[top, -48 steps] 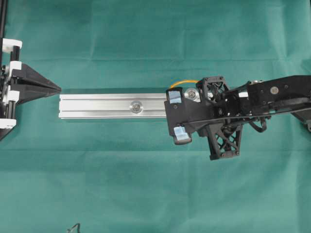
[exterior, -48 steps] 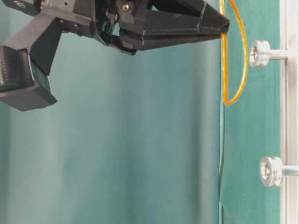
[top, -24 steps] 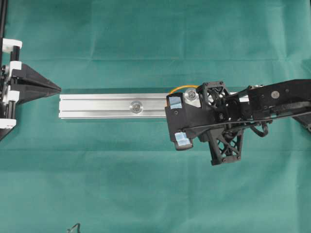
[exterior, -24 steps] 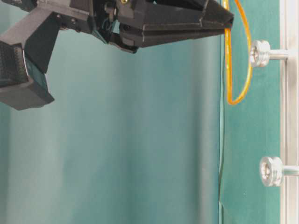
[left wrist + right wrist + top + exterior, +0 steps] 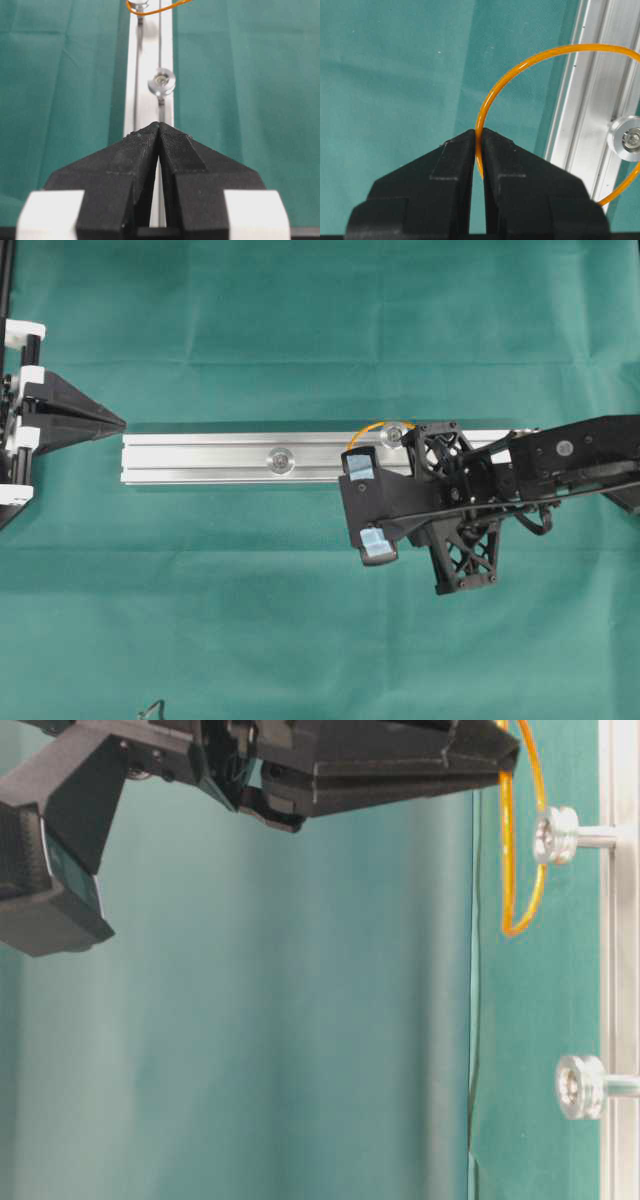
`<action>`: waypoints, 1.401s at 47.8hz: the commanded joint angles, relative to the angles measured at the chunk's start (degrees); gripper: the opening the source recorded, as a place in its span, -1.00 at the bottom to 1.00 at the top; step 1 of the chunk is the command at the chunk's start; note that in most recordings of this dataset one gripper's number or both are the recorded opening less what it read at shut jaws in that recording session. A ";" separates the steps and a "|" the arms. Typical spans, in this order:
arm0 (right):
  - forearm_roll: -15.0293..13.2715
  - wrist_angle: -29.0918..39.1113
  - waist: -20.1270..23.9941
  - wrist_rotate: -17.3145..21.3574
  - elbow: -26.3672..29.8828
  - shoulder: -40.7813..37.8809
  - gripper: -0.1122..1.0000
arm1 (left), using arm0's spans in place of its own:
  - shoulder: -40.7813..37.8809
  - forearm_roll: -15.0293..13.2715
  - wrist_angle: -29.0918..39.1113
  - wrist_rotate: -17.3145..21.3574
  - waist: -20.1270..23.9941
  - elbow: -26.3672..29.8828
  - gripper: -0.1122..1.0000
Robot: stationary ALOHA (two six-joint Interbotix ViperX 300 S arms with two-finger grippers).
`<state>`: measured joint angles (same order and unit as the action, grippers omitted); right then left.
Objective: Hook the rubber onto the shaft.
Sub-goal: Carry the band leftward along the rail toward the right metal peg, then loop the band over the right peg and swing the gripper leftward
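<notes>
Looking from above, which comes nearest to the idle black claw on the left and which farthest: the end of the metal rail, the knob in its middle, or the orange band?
From the left end effector, in the overhead view:
1. The rail: its left end lies just right of the tip.
2. The middle knob, partway along the rail.
3. The orange band, farthest right, by the other arm.

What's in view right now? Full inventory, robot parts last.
rubber band: 1, orange, pinched in the right tool, loop hanging at the rail's right-hand shaft
aluminium rail: 1, silver, lying across the middle of the cloth
shafts: 2, silver knobbed pins on the rail, one mid-rail, one by the band
cloth: 1, green, covers the table
left tool: 1, black, shut, empty, off the rail's left end
right tool: 1, black, shut on the rubber band
</notes>
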<state>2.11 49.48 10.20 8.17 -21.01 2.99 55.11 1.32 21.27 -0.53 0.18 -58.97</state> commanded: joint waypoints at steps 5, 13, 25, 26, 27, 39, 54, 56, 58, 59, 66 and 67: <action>1.05 -0.44 1.32 0.35 1.49 0.62 -0.66 | -0.35 0.09 -0.26 -0.09 -0.09 1.76 -0.80; 1.85 -1.14 2.20 0.62 1.49 0.53 -0.66 | -0.35 0.09 -0.26 -0.09 -0.09 1.76 -0.80; 2.37 -1.32 2.72 0.62 1.49 0.53 -0.66 | -0.35 0.09 -0.26 -0.09 -0.09 1.76 -0.80; 2.37 -1.32 2.72 0.62 1.58 0.53 -0.66 | -0.35 0.09 -0.26 -0.09 0.00 1.76 -0.80; 2.37 -1.32 2.81 0.62 1.49 0.53 -0.66 | -0.35 0.09 -0.26 -0.09 0.00 1.76 -0.80; 2.55 -1.41 2.90 2.46 1.41 0.53 -0.66 | -0.35 0.09 -0.26 -0.09 -0.09 1.76 -0.80; 2.29 -1.76 2.90 15.12 1.14 0.09 -0.66 | -0.35 0.09 -0.26 -0.09 -0.09 1.76 -0.80; 2.37 -1.85 2.90 17.23 1.14 -0.09 -0.66 | -0.35 0.09 -0.26 -0.09 0.00 1.76 -0.80; 2.29 -2.02 2.90 19.25 1.14 -0.35 -0.66 | -0.35 0.09 -0.26 -0.09 -0.09 1.76 -0.80; 2.29 -2.20 2.90 20.74 1.14 -0.44 -0.66 | -0.35 0.09 -0.26 -0.09 -0.09 1.76 -0.80; 2.29 -3.96 2.90 26.98 1.41 -0.88 -0.66 | -0.35 0.09 -0.18 -0.09 -0.09 1.76 -0.80; 2.29 -4.57 2.90 28.04 1.41 -0.97 -0.66 | -0.35 0.09 -0.18 -0.09 -0.09 1.76 -0.80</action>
<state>4.31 46.41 12.83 34.19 -21.01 1.49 55.11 1.23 21.27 -0.53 0.18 -58.97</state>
